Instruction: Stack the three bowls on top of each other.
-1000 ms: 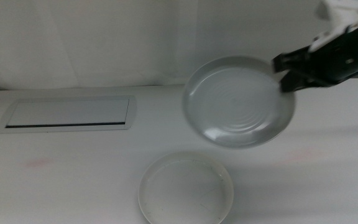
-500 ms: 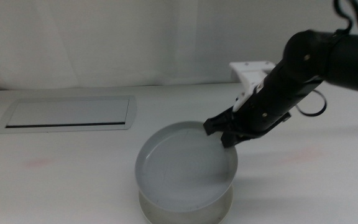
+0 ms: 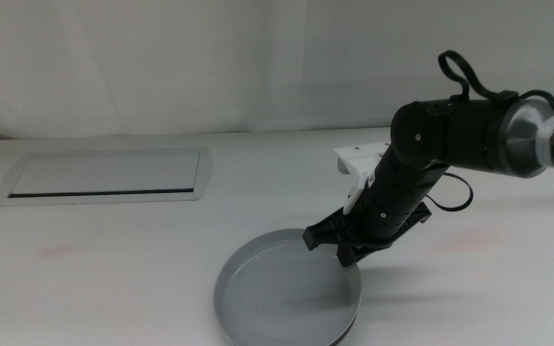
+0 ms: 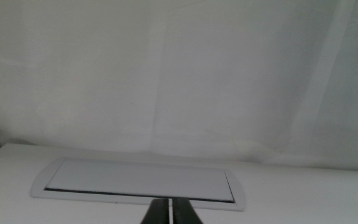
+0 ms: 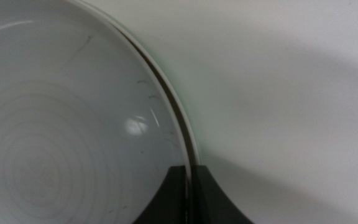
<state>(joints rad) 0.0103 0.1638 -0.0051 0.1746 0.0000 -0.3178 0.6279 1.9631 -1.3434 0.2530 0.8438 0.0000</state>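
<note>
The light grey bowl (image 3: 277, 293) lies near the table's front middle, nested on a pale bowl whose rim (image 5: 180, 111) shows just outside it in the right wrist view. I cannot tell whether that rim is cream or mint, and no third bowl shows apart. My right gripper (image 3: 339, 246) reaches down from the right and is shut on the grey bowl's (image 5: 61, 124) right rim, one jaw inside and one outside (image 5: 190, 194). My left gripper (image 4: 168, 214) waits at the front left, shut and empty.
A flat white rectangular panel with a dark slot (image 3: 104, 175) lies at the back left and also shows in the left wrist view (image 4: 142, 180). A white curtain backs the table. The right arm's dark body (image 3: 450, 135) hangs over the right half.
My right gripper has carried the grey bowl from high at the back right down and forward. The bowl now rests level on the pale bowl, hiding it in the middle view.
</note>
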